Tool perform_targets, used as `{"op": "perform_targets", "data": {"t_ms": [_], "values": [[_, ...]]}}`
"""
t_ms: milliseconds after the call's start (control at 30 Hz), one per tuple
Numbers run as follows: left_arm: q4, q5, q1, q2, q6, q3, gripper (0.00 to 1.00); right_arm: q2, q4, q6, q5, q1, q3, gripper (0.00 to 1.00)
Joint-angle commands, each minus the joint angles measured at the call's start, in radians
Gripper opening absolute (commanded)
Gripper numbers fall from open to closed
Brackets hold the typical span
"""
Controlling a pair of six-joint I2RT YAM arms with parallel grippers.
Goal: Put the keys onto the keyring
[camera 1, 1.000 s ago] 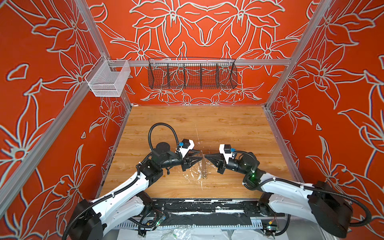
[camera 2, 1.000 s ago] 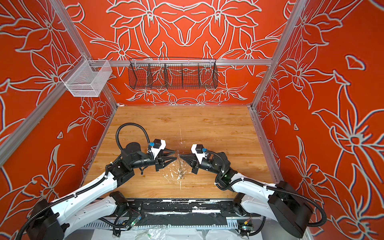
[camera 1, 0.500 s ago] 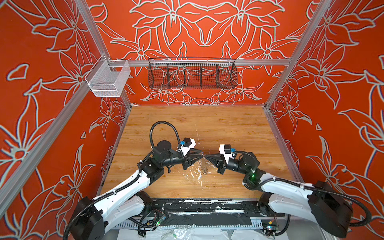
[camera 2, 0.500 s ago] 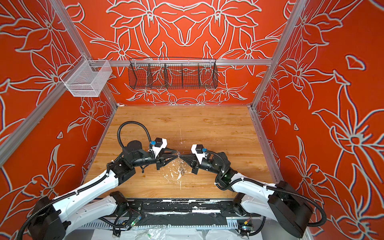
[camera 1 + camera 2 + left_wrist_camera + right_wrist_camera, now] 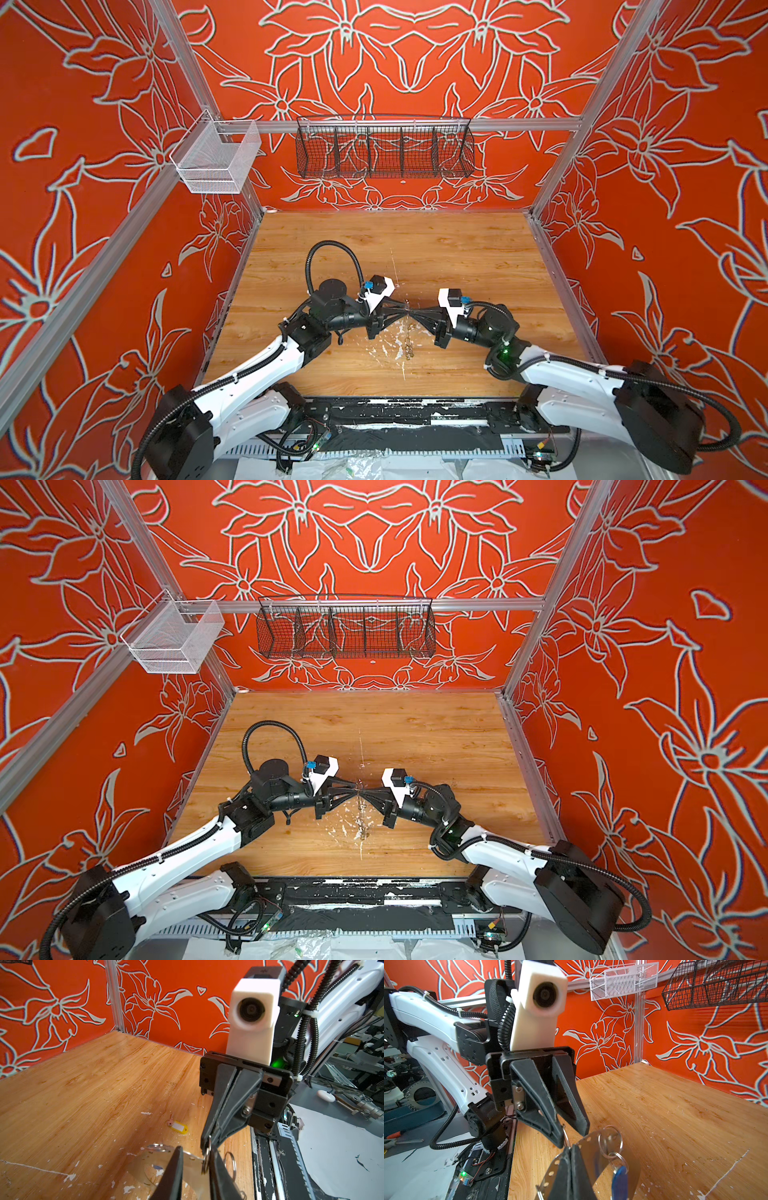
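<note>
Both grippers meet tip to tip above the middle of the table. My right gripper (image 5: 572,1150) (image 5: 412,312) is shut on the edge of the keyring (image 5: 589,1145), a flat shiny ring held off the table. A blue-tagged key (image 5: 618,1176) hangs from a split ring on it. My left gripper (image 5: 196,1148) (image 5: 403,311) stands open astride the keyring's (image 5: 149,1163) rim. A small split ring (image 5: 206,1159) lies against one left finger. The yellow-tagged key (image 5: 178,1126) lies on the table beyond the grippers.
A black wire basket (image 5: 384,149) hangs on the back wall and a white mesh basket (image 5: 216,160) on the left rail. White scuffs (image 5: 386,345) mark the wood below the grippers. The black front rail (image 5: 415,415) borders the table.
My left gripper has moved right up to the right gripper's tips and its jaws have narrowed around the keyring's rim. The right arm has held still.
</note>
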State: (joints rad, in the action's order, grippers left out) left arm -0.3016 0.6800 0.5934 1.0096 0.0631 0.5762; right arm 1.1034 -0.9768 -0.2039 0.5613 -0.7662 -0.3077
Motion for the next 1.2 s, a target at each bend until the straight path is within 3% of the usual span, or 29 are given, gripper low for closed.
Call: {"op": "perform_targets", "data": {"t_ms": [0,133,400,500,600,900,1167], "values": [[-0.02,0.024,-0.005,0.01,0.013,0.025,0.23,0.003,-0.066,-0.019,0.034,-0.007,-0.031,0.0],[-0.021,0.031,-0.006,0.013,0.014,0.028,0.2,0.011,-0.072,-0.022,0.037,-0.006,-0.032,0.0],[-0.023,0.035,-0.006,0.009,0.017,0.026,0.01,0.014,-0.059,-0.022,0.027,-0.007,-0.036,0.0],[-0.032,0.02,-0.006,0.006,0.011,0.026,0.0,-0.001,-0.03,-0.019,-0.009,-0.006,-0.034,0.3],[-0.042,-0.009,-0.007,0.011,0.01,0.038,0.0,-0.05,0.018,-0.008,-0.069,-0.007,-0.014,0.43],[-0.063,-0.028,-0.044,0.163,0.005,0.199,0.0,-0.235,0.214,0.016,-0.369,-0.005,0.037,0.53],[-0.113,-0.074,-0.058,0.24,-0.008,0.224,0.0,-0.352,0.477,-0.078,-0.677,-0.005,0.027,0.56]]}}
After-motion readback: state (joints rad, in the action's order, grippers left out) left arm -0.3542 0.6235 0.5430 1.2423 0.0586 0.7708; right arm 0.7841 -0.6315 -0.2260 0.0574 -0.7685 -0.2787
